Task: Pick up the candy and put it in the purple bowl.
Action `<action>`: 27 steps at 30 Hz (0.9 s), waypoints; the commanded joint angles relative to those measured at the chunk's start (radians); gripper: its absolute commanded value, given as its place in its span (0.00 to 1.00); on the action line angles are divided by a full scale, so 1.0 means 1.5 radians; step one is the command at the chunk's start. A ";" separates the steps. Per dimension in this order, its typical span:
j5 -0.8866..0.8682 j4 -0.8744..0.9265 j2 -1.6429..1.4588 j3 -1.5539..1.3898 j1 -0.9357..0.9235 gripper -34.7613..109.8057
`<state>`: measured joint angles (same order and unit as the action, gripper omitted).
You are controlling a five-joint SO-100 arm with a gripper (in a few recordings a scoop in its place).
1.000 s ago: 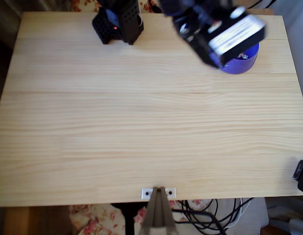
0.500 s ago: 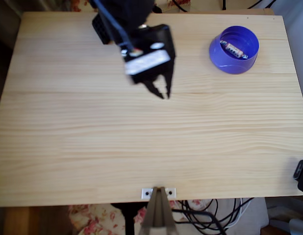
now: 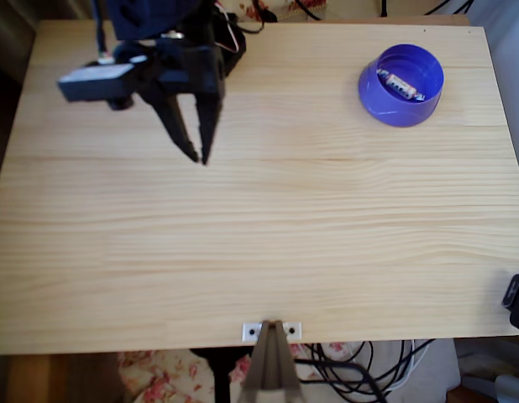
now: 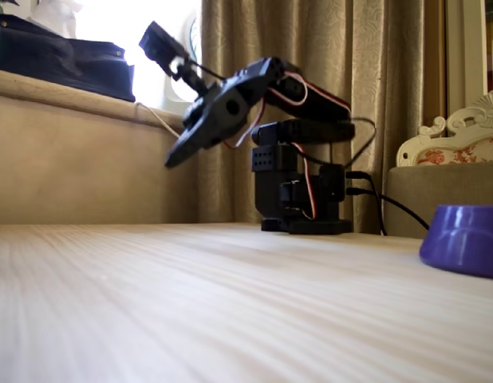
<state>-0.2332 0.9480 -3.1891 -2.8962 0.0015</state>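
Black two-finger gripper [image 3: 198, 156], upper left of overhead view: fingers [image 3: 177, 128] narrowly parted, holding nothing, raised above the pale wooden tabletop [image 3: 259, 252] in the fixed view [image 4: 171, 159] | round blue-purple plastic bowl [image 3: 401, 85], upper right | small white-wrapped stick candy [image 3: 401, 85] lying inside it, its markings apparently orange and blue

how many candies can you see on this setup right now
1. The candy lies inside the purple bowl near the table's far right corner in the overhead view. In the fixed view the bowl's wall hides its inside.
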 commanded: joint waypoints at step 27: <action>0.115 -0.005 -0.074 -0.100 -0.014 0.26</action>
<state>-0.0568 0.9250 -3.2858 -3.0603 -0.0092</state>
